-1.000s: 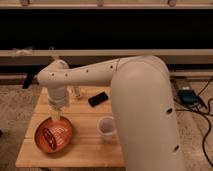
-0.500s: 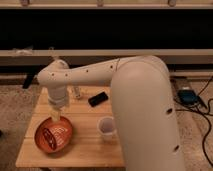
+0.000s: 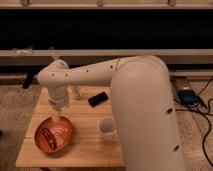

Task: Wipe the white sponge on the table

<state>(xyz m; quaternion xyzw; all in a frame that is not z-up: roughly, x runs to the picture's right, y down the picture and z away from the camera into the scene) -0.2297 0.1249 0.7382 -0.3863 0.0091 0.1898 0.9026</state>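
The table (image 3: 85, 145) had a light wooden top, and an orange bowl (image 3: 37, 137) sat on it. Something dark and stripy lay inside the bowl, but I could not tell what it was.

The big white arm (image 3: 125, 85) came in from the right of the bowl and bent down above it. The gripper (image 3: 54, 117) pointed straight down over the back edge of the bowl, very close to the rim. I could not tell if it touched the bowl. The gripper was part open, but I could not tell if it was holding something either. Its low end looked pale and a bit yellow, and it all ran together.

The white sponge could not be picked out for sure. That pale yellow bit at the low end of the gripper, just over the back of the bowl, was the only thing that looked like it.

A round white cup (image 3: 106, 127) stood to the right of the bowl, apart from it. A flat black thing (image 3: 98, 98) lay behind and to the right of the bowl. A small slim thing (image 3: 77, 92) stood upright behind the bowl, close by the arm.

Far to the right of the bowl, down on the floor, lay a dark box (image 3: 187, 95) with black cables (image 3: 205, 112).
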